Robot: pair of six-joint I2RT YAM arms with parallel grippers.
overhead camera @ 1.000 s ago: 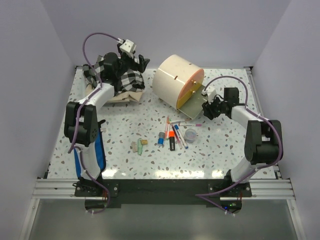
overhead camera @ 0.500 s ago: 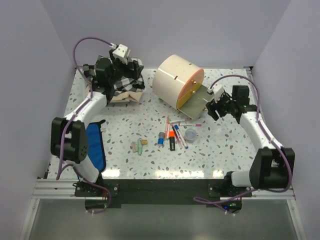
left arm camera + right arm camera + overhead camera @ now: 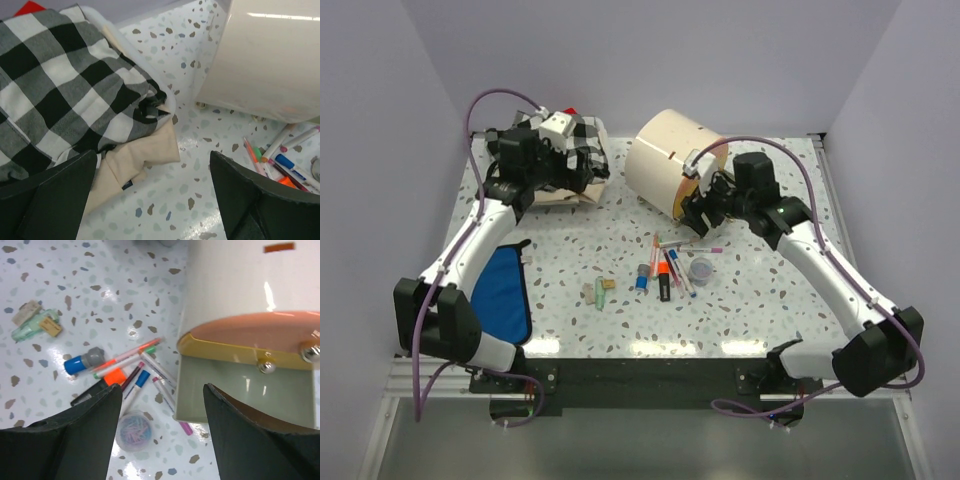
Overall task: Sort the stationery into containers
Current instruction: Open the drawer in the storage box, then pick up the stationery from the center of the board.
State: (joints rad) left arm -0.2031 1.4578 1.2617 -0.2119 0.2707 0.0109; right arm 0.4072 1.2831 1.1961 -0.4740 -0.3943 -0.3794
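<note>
Stationery (image 3: 665, 268) loose on the table (image 3: 770, 300), on the near side of the cabinet (image 3: 660, 155); both grippers empty.
Nearest, left of the cabinet front: beige and green erasers (image 3: 596, 291), with a blue cloth (image 3: 505, 290) further left. Just before the cabinet: pens fanned and touching, orange highlighter (image 3: 115, 376) among them, clear pot (image 3: 701, 268) at their right end. One cabinet drawer (image 3: 235, 390) stands pulled out over the pens' far ends. Right gripper (image 3: 162, 386) hangs beside that drawer, fingers spread, nothing between them. Left of the cabinet, the checked cloth pile (image 3: 575, 150) lies under the left gripper (image 3: 152, 155), which is spread wide and grasps nothing.
</note>
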